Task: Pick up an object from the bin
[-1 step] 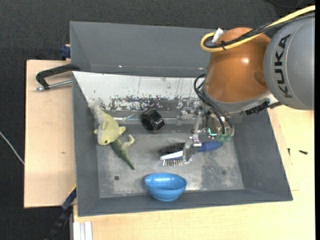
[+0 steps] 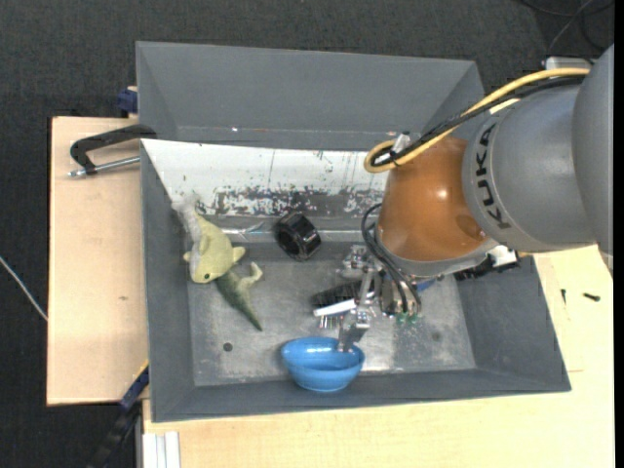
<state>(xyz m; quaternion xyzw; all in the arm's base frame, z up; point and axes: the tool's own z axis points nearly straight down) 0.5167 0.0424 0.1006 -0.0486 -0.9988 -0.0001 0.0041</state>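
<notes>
My pincer (image 2: 353,325) is at the blue bowl (image 2: 317,369), nothing lifted yet. I can't tell if it's apart or clamped.

Pale yellow soft toy (image 2: 213,253) at left, green toy lizard (image 2: 242,295) beside it, black ring (image 2: 297,235) farther back

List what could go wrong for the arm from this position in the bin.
1. The claw sits at the rim of the blue bowl, which lies close to the bin's front wall. Pressing on the rim might tip or slide the bowl instead of gripping it.
2. A small dark thing lies right beside the claw and could be knocked aside or caught along with the bowl.
</notes>
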